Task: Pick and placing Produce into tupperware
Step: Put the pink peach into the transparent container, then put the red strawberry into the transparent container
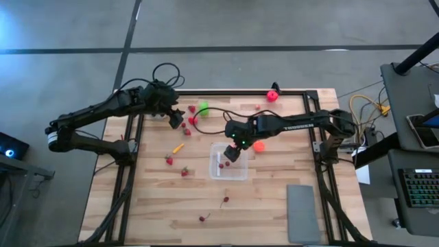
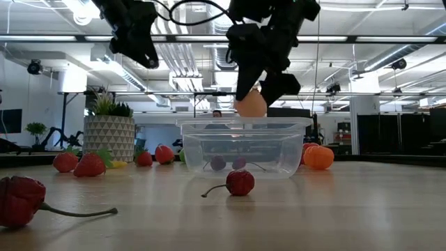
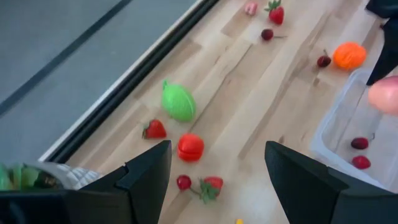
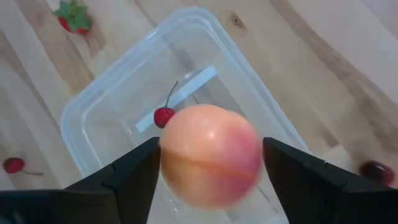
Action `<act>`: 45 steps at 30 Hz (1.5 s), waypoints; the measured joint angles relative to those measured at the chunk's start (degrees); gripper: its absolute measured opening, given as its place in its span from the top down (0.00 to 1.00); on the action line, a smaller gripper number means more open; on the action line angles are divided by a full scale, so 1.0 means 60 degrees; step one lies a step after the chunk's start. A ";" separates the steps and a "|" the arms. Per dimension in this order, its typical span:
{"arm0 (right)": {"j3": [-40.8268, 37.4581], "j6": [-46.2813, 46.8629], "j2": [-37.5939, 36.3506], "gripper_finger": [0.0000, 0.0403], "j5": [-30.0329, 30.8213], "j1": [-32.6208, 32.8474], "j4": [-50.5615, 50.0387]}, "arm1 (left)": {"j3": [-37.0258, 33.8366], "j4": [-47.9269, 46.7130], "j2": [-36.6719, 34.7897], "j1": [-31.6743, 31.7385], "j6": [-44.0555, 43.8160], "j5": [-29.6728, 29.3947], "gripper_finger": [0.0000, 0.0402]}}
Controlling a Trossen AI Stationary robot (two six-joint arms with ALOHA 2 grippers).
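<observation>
- Right gripper [image 1: 234, 152] hangs directly over the tupperware [image 1: 240, 171], which sits mid-table, a little right of centre.
- A pink-orange ball [image 4: 211, 155] sits in the gap between its fingers [image 4: 118, 180], above the container's open top; the fingers stand apart on either side, and I cannot tell whether they touch it or it hangs free.
- From table height that ball [image 2: 251, 104] shows just above the container's rim [image 2: 244, 124], under the dark fingers.
- Inside the tupperware: a cherry [image 4: 163, 116] with its stem on the clear floor; the left wrist view shows two small red pieces [image 3: 359, 144] in there.
- Left gripper [image 1: 177, 119] hovers over the far-left part of the table, fingers [image 3: 146, 177] apart and nothing between them.
- Near it lies a cluster: a lime-green piece [image 3: 178, 102], a red ball [image 3: 190, 147], a strawberry [image 3: 155, 129], plus a cherry and strawberry pair [image 3: 200, 185].
- An orange ball [image 1: 259, 145] rests on the wood just beyond the tupperware's far right corner.
- A bright red ball [image 1: 272, 96] lies at the far edge of the table, well apart from the container.
- Left of the tupperware, two strawberries [image 1: 169, 160] lie apart on the boards, and a small yellow piece [image 1: 178, 147] is nearby.
- Toward the near edge, two loose cherries [image 1: 225, 200] lie on the wood.
- A flat grey pad [image 1: 303, 213] lies at the near right corner.
- In the low view a potted plant [image 2: 110, 132] stands at the left, strawberries [image 2: 89, 165] at its foot.
</observation>
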 joint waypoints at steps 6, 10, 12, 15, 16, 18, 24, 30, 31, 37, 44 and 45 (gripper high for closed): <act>0.0302 -0.0027 0.0029 0.22 0.0347 0.0134 -0.0310 | -0.0016 -0.0190 -0.0042 0.0000 -0.0195 -0.0004 0.39; 0.0462 -0.0014 0.0016 0.16 0.0394 0.0127 -0.0665 | -0.0036 -0.0340 -0.0031 0.0000 -0.0192 0.0075 0.39; 0.0546 0.0000 -0.0041 0.14 0.0464 0.0109 -0.0936 | -0.0128 -0.0477 -0.0031 -0.0007 -0.0180 0.0476 0.39; 0.0560 -0.0272 -0.0369 0.13 0.0660 0.0109 -0.0932 | -0.0564 -0.0516 -0.0034 -0.0116 -0.0064 0.1185 0.39; 0.0565 -0.0373 -0.0515 0.13 0.0761 0.0109 -0.0869 | -0.0760 -0.0526 -0.0046 -0.0196 0.0091 0.1223 0.39; 0.0571 -0.0473 -0.0887 0.13 0.1050 0.0109 -0.0747 | -0.1163 -0.0529 -0.0064 -0.0376 0.0247 0.1164 0.39; 0.0571 -0.0251 -0.2015 0.14 0.2746 0.0081 -0.0811 | -0.2211 -0.0743 -0.0107 -0.0784 -0.3544 0.0495 0.39; 0.0571 -0.0384 -0.3075 0.13 0.3734 -0.0039 -0.1405 | -0.3040 -0.0844 -0.0399 -0.1958 -0.7390 -0.0316 0.41; 0.0571 -0.0345 -0.3234 0.13 0.3738 -0.0044 -0.1551 | -0.3139 -0.0851 -0.0399 -0.2220 -0.7919 -0.0410 0.42; 0.0571 0.0051 -0.3934 0.12 0.3830 -0.0037 -0.2718 | -0.3663 -0.1487 -0.0053 -0.3687 -1.0421 -0.0510 0.50; 0.0569 -0.0046 -0.4252 0.12 0.4367 -0.0037 -0.3512 | -0.3663 -0.1429 0.0702 -0.5280 -1.2518 -0.0514 0.51; 0.0566 -0.0098 -0.4273 0.12 0.4386 -0.0037 -0.3541 | -0.3663 -0.1429 0.0822 -0.5424 -1.2752 -0.0510 0.50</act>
